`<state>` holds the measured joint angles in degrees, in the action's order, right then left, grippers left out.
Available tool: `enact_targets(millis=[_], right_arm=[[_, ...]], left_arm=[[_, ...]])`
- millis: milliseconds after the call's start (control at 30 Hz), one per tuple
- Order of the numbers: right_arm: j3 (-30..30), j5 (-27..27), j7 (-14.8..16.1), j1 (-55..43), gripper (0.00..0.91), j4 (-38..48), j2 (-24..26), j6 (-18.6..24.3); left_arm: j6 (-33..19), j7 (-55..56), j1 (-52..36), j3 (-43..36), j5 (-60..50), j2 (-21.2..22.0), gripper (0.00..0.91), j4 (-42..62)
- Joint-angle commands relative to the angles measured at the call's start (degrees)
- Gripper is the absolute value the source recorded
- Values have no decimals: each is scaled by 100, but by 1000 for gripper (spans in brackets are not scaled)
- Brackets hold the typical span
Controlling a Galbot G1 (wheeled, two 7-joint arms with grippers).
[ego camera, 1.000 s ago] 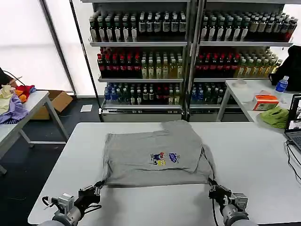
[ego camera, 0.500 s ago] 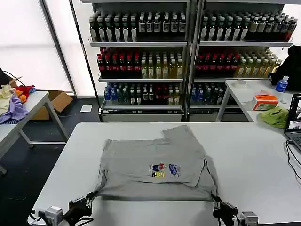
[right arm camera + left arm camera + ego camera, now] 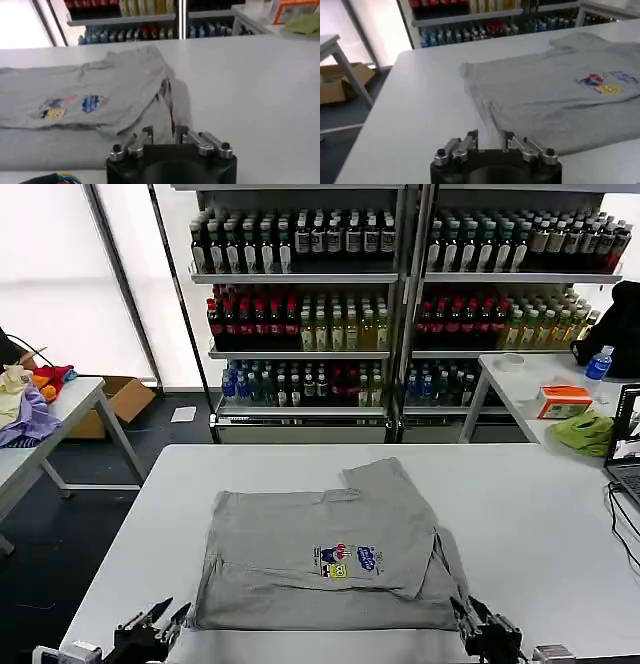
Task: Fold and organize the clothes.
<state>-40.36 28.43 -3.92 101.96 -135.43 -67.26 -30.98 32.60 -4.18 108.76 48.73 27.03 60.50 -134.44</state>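
At the near edge of the white rectangular table (image 3: 540, 524), the left gripper (image 3: 160, 625) sits with fingers parted and empty, just off the shirt's near left corner. The right gripper (image 3: 475, 624) is likewise spread and holding nothing, at the near right corner. Beyond them the light grey cotton T-shirt with a small colourful chest print (image 3: 320, 549) lies folded flat mid-table.

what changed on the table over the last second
Both hands pulled the grey T-shirt toward the robot, so its near hem now lies closer to the table edge. The left hand has let go of the left corner and sits open just clear of it. The right hand is at the right corner. The fold and the printed side facing up are unchanged.
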Motion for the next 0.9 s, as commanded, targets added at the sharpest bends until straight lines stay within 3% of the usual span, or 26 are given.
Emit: enact_targets(millis=[33, 200, 333, 567, 700, 900], right_arm=[[136, 316, 372, -2322, 907, 887, 553, -214], [857, 434, 1041, -4174, 907, 2765, 933, -213], [1698, 421, 1535, -5500, 907, 4186, 960, -209], [2684, 295, 1700, -7060, 907, 6154, 539, -148], [2903, 197, 1706, -7425, 907, 6735, 349, -45], [3010, -33, 1699, -7648, 907, 7433, 3, 30]], left_arm=[[-123, -171, -1633, -179, 854, -984, 907, 823], [-314, -562, -2822, -1053, 1182, -1491, 907, 2083], [-340, -1020, -4124, -1763, 1255, -1724, 907, 2965], [-318, -1381, -5857, -3043, 1350, -1598, 907, 4428], [-318, -1374, -6485, -3713, 1276, -1393, 907, 5079], [-373, -1369, -7064, -4101, 1258, -1132, 907, 5998]])
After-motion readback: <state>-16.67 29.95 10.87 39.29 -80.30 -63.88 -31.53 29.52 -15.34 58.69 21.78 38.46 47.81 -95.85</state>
